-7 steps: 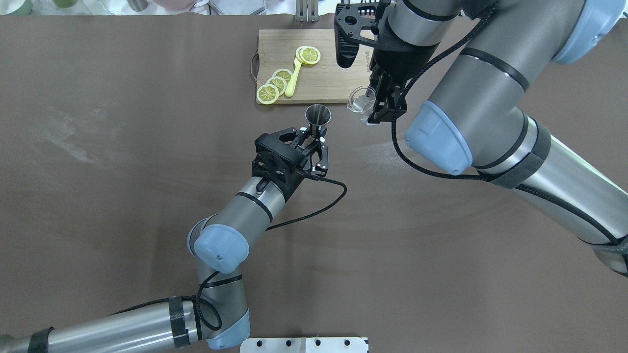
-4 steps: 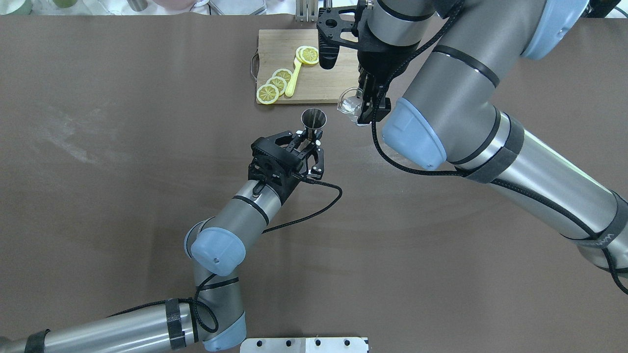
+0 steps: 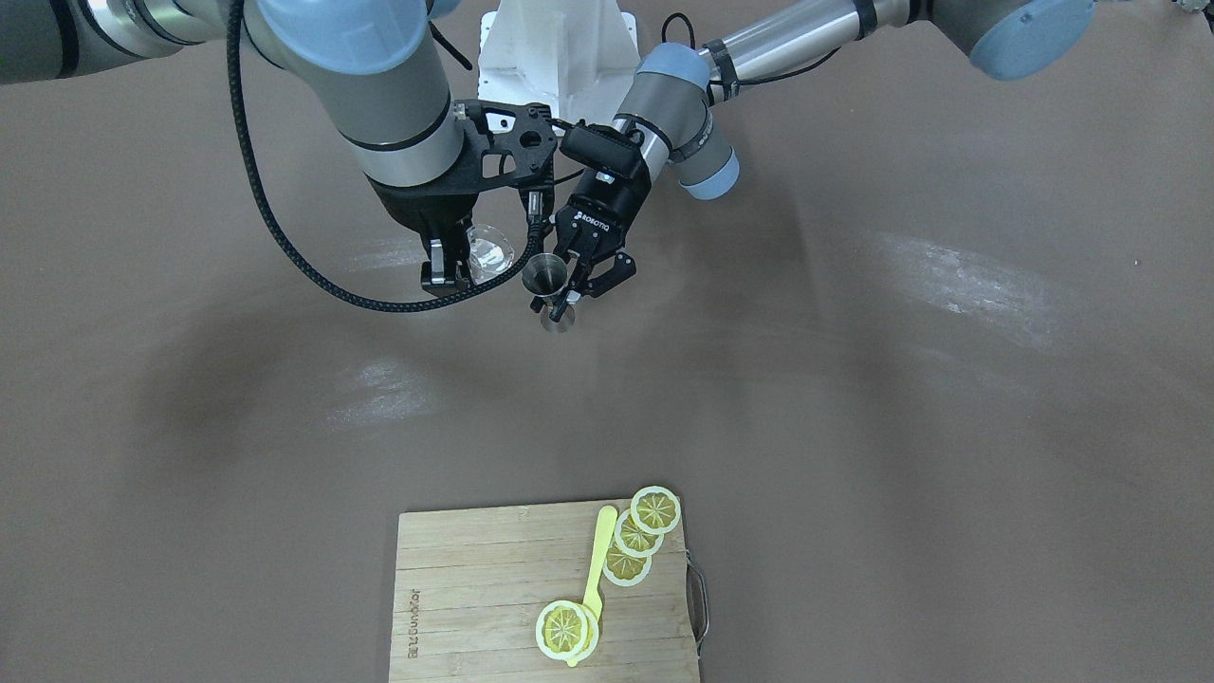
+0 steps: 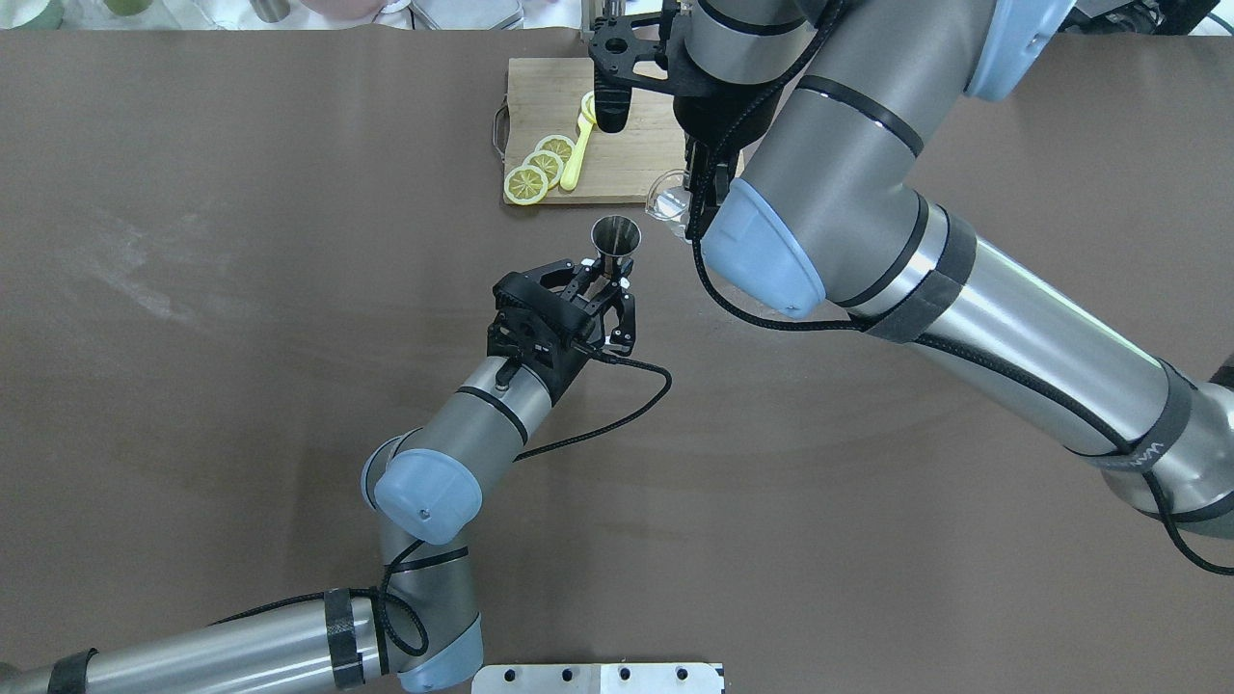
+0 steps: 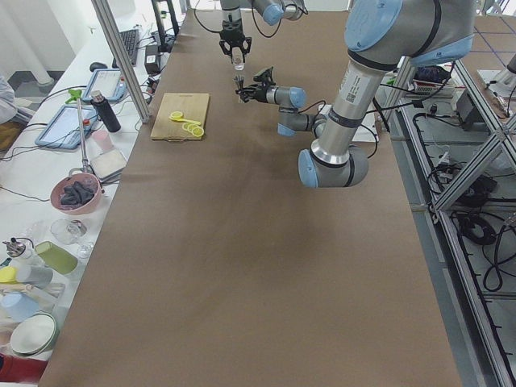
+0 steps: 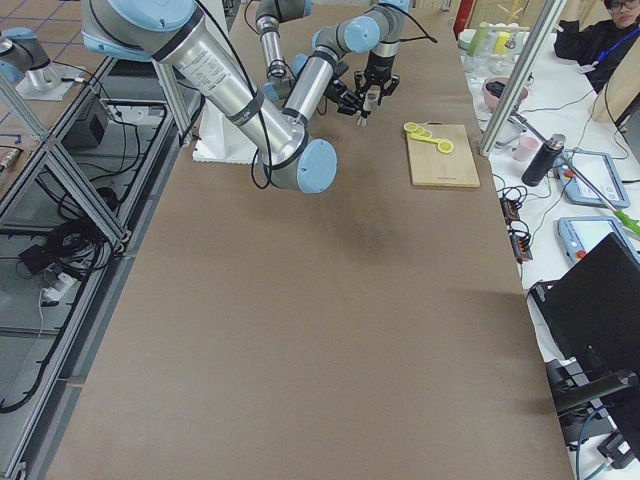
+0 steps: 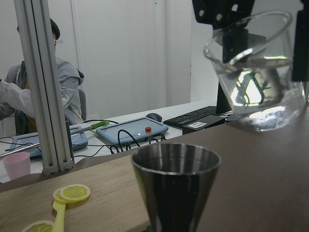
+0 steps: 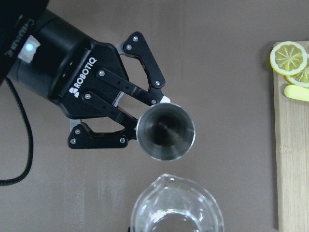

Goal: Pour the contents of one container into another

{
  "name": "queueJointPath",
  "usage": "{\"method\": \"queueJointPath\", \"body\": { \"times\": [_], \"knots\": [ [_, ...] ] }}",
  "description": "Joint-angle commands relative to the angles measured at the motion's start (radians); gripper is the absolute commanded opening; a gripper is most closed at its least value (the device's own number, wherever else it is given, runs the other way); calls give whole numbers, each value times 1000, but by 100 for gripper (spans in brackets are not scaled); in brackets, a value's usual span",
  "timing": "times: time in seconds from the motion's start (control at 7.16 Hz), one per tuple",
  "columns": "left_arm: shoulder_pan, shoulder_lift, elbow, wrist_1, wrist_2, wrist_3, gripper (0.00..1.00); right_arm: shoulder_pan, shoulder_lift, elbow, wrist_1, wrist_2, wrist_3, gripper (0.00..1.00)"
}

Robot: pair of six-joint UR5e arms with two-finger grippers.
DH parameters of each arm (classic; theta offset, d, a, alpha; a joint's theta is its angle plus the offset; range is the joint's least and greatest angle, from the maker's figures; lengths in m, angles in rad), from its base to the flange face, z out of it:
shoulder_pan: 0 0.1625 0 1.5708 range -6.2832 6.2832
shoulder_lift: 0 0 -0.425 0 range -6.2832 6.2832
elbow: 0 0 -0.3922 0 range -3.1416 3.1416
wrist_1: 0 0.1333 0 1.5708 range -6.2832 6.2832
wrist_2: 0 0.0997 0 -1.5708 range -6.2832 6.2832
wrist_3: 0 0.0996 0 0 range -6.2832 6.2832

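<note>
The small steel jigger [image 4: 617, 234] stands upright above the table, and my left gripper [image 4: 605, 273] is shut on its narrow waist. Its open top cone [image 8: 165, 131] looks empty inside. My right gripper [image 4: 696, 196] is shut on the clear glass [image 4: 668, 198], which hangs just right of the jigger and higher. In the left wrist view the glass [image 7: 258, 82] holds clear liquid and leans slightly, above and beside the jigger's rim [image 7: 176, 162]. The front view shows the glass [image 3: 488, 251] close to the jigger [image 3: 544, 275], apart from it.
A wooden cutting board [image 4: 636, 159] with lemon slices [image 4: 540, 169] and a yellow spoon lies just behind the jigger, partly under my right arm. A person [image 6: 605, 30] sits beyond the table's far side, with trays and bottles there.
My right arm has carried the glass slightly left, still close by the jigger. My left gripper with the jigger shifted slightly left, then stayed.
</note>
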Motion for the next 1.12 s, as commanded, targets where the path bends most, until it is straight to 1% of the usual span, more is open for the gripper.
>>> {"method": "queueJointPath", "body": {
  "times": [0.0,0.28,0.98],
  "knots": [
    [0,-5,-1,3,-5,0,0,-7,39,-61,-2,-11,0,0],
    [0,-9,-1,3,-7,0,0,-16,47,-64,-18,-35,-1,0],
    [0,-9,-6,3,-5,0,0,-17,53,-44,-83,-43,-3,0]
  ]
}}
